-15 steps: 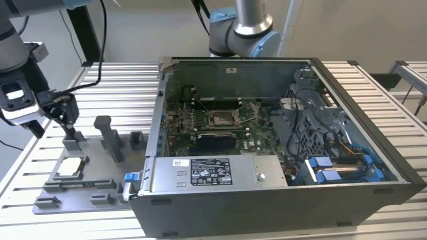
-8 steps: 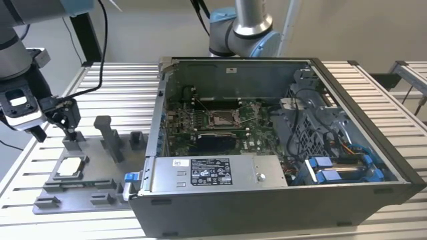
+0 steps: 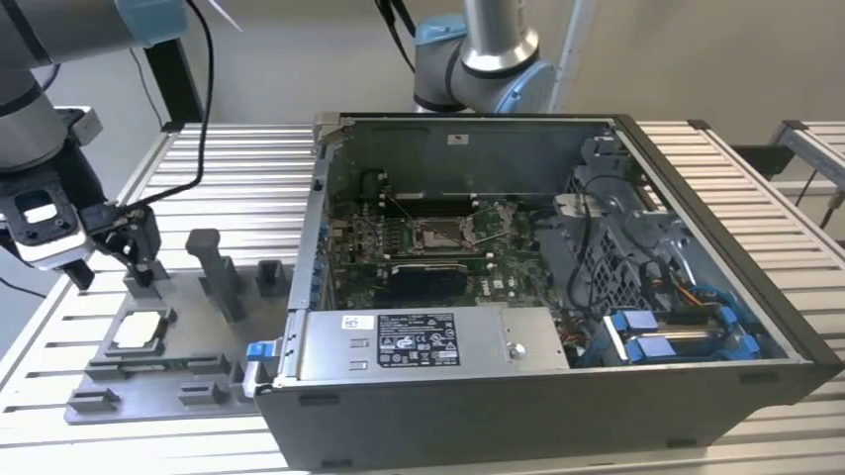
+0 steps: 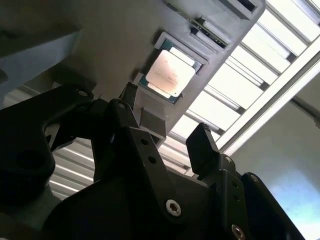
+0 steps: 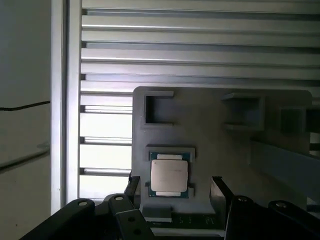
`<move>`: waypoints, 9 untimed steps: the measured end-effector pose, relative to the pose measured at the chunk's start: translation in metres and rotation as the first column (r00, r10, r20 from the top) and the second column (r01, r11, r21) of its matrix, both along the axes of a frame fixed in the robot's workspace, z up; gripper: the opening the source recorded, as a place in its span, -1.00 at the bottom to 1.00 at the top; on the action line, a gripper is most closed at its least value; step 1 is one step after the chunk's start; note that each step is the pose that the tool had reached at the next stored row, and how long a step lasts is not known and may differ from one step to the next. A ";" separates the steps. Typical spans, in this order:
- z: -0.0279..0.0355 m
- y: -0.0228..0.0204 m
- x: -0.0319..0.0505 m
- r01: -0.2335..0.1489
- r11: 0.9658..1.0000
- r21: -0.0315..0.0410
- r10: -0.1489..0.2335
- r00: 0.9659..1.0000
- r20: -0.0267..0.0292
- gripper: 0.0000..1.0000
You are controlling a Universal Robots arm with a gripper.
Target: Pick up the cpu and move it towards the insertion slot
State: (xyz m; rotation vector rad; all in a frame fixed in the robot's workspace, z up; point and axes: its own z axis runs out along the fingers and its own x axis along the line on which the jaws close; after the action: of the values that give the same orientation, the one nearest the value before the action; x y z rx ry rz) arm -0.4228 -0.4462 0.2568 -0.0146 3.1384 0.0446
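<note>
On the exterior view's left you have the gripper hanging over the grey tray; claw is spread wide, nothing in it; in the first wrist view the two fingers sit apart with the chip framed between them, no contact that I can see; same in the second wrist view, gripper parted and empty.

The cpu lies flat in its square pocket in the tray, near the tray's end on the exterior view's left; silvery top up; in both wrist views it is seated and level, cpu, cpu; gripper is above it and apart, not down on it.

Moving right: the open case stands just beside the tray on the slatted table; inside, on the green board, the slot shows its metal frame and pin field, nothing in it as far as you can tell; well apart from the cpu, with the case wall between them.

My read on progress: early; pick not yet made, chip not lifted, no carry toward the slot begun; what looks done is only the line-up over the chip; the grasp, the lift and the whole move across to the slot are left.
</note>
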 end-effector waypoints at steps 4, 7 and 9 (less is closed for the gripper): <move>-0.0070 -0.0010 -0.0001 0.000 1.000 0.000 0.000 1.000 0.000 1.00; -0.0121 -0.0021 0.0000 0.000 1.000 0.000 0.000 1.000 0.000 1.00; -0.0153 -0.0030 0.0000 0.000 1.000 0.000 0.000 1.000 0.000 1.00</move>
State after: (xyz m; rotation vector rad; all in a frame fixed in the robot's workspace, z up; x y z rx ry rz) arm -0.4229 -0.4491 0.2415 -0.0145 3.1385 0.0444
